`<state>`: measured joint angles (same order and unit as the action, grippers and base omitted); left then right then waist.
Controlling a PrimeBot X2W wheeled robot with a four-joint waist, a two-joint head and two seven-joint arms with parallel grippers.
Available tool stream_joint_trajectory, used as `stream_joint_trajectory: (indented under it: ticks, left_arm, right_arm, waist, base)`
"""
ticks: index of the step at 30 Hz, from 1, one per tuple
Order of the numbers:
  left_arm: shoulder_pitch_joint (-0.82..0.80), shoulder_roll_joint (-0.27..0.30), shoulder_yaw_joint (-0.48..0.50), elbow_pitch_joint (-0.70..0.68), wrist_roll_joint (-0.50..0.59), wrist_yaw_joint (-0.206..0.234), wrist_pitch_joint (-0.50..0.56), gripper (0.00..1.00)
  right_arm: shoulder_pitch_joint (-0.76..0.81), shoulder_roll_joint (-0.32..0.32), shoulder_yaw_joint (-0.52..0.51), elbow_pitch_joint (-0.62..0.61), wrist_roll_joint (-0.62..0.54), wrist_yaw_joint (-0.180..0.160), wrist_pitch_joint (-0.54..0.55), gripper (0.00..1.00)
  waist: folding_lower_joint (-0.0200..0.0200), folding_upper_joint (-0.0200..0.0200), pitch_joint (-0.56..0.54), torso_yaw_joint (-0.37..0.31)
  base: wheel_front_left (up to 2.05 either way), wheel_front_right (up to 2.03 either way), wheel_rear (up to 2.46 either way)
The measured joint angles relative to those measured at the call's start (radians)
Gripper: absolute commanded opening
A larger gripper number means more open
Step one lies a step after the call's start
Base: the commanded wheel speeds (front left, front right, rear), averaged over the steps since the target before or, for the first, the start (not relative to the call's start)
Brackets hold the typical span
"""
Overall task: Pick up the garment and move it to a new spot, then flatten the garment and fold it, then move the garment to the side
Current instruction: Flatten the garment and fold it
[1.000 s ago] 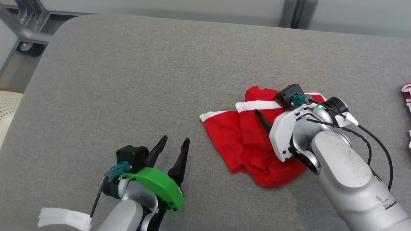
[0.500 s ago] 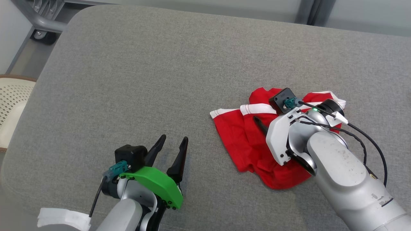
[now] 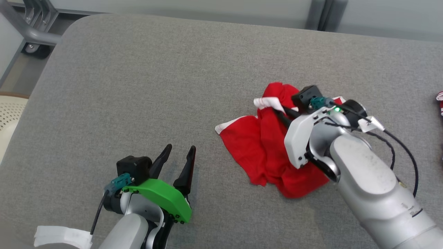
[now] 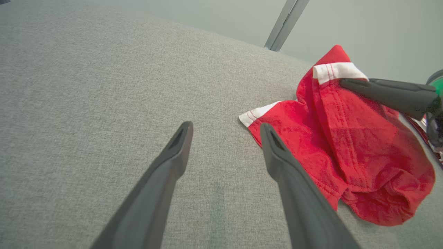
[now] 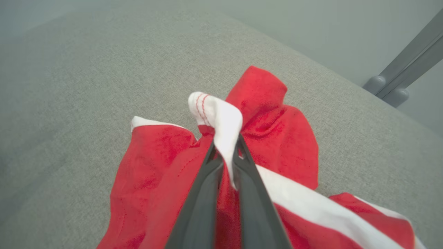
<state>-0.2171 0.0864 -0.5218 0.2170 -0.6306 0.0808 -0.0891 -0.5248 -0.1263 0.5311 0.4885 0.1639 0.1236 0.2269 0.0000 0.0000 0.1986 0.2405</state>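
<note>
The garment [image 3: 263, 152] is a crumpled red cloth with white hems, lying right of centre on the grey padded table [image 3: 145, 79]. My right gripper [image 3: 277, 112] is shut on its white hem, and the pinched edge stands a little above the rest. In the right wrist view the white band [image 5: 221, 124] is clamped between the two dark fingertips, with the red garment [image 5: 155, 173] spread below. My left gripper [image 3: 179, 151] is open over bare table, left of the garment and apart from it. The left wrist view shows the garment [image 4: 349, 145] to the right of its spread fingers [image 4: 173, 155].
A red-and-white striped cloth [image 3: 440, 102] lies at the table's right edge. A cream perforated basket [image 3: 8, 114] stands off the table's left side, and a grey metal frame [image 3: 24, 24] is behind the far-left corner.
My right gripper has shut on the garment's white hem and pulled that edge up and together. The left gripper stays open in place. The head view itself has shifted slightly.
</note>
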Motion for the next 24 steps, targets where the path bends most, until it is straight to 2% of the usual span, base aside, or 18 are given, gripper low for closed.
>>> stream_joint_trajectory:
  ticks: [3,9,11,14,16,19,21,24]
  left_arm:
    - [0.000,0.004,0.003,0.001,0.000,0.000,-0.002,1.00]
    - [0.000,0.001,-0.013,0.004,0.000,-0.001,-0.005,1.00]
    - [0.000,-0.001,-0.022,0.007,0.000,-0.002,-0.005,1.00]
    - [0.000,-0.003,-0.031,0.009,0.000,-0.003,-0.005,1.00]
    - [0.000,-0.006,-0.034,0.010,0.000,-0.007,-0.005,1.00]
    - [0.000,-0.008,-0.044,0.012,-0.004,-0.009,-0.004,1.00]
    - [0.001,-0.012,-0.062,0.012,-0.014,-0.012,0.001,1.00]
    - [0.002,-0.017,-0.077,0.012,-0.017,-0.016,0.005,1.00]
  right_arm:
    - [-0.046,-0.024,-0.040,-0.030,0.003,0.001,-0.036,0.00]
    - [-0.231,-0.187,-0.124,-0.069,-0.048,-0.001,-0.079,0.00]
    - [-0.287,-0.222,-0.121,-0.080,-0.066,-0.001,-0.086,0.00]
    - [-0.361,-0.251,-0.061,-0.100,-0.099,0.000,-0.090,0.00]
    - [-0.391,-0.260,0.052,-0.107,-0.120,0.001,-0.089,0.00]
    - [-0.369,-0.249,0.303,-0.104,-0.107,0.001,-0.067,0.00]
    - [-0.299,-0.215,0.440,-0.098,-0.056,0.001,-0.066,0.00]
    - [-0.165,-0.204,0.638,-0.091,0.035,0.002,-0.051,0.00]
  waist:
    - [0.0000,0.0000,-0.008,-0.013]
    - [0.0000,0.0000,-0.039,-0.030]
    - [0.0000,0.0000,-0.050,-0.031]
    - [0.0000,0.0000,-0.065,-0.027]
    - [0.0000,0.0000,-0.071,-0.020]
    - [0.0000,0.0000,-0.076,-0.006]
    - [0.0000,0.0000,-0.078,0.005]
    - [0.0000,0.0000,-0.076,0.022]
  base:
    - [0.00,0.00,0.00]
    - [0.00,0.00,0.00]
    - [0.00,0.00,0.00]
    - [0.00,0.00,0.00]
    - [0.00,0.00,0.00]
    - [0.00,0.00,0.00]
    - [0.00,0.00,0.00]
    - [0.00,0.00,0.00]
